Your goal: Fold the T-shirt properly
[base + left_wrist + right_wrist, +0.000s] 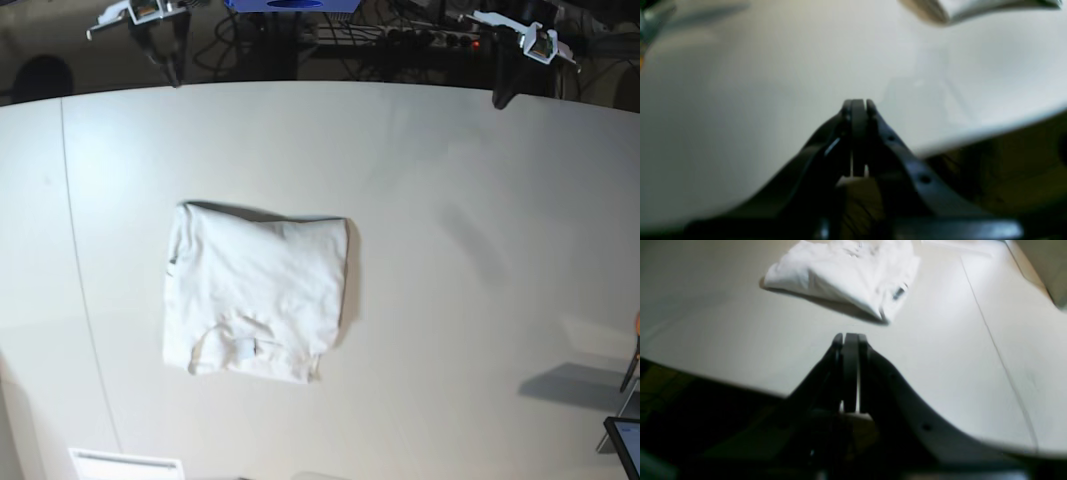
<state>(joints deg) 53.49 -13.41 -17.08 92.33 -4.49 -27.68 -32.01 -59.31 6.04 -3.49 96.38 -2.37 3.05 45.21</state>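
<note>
The white T-shirt [255, 290] lies folded into a compact rectangle on the off-white table [450, 250], left of centre in the base view. The right wrist view shows it as a folded bundle [846, 276] beyond my right gripper [850, 336], which is shut with nothing in it. My left gripper [858, 101] is shut and empty too, over the table's edge; only a corner of the T-shirt [977, 10] shows at that view's top. In the base view both arms sit at the far edge, the right gripper [175, 75] at top left and the left gripper [500, 98] at top right, away from the shirt.
A seam [80, 280] runs down the table's left side. A white slab [125, 465] lies at the near left edge. Cables and equipment [400, 35] sit behind the far edge. A dark object with a shadow [625, 440] stands at the near right corner.
</note>
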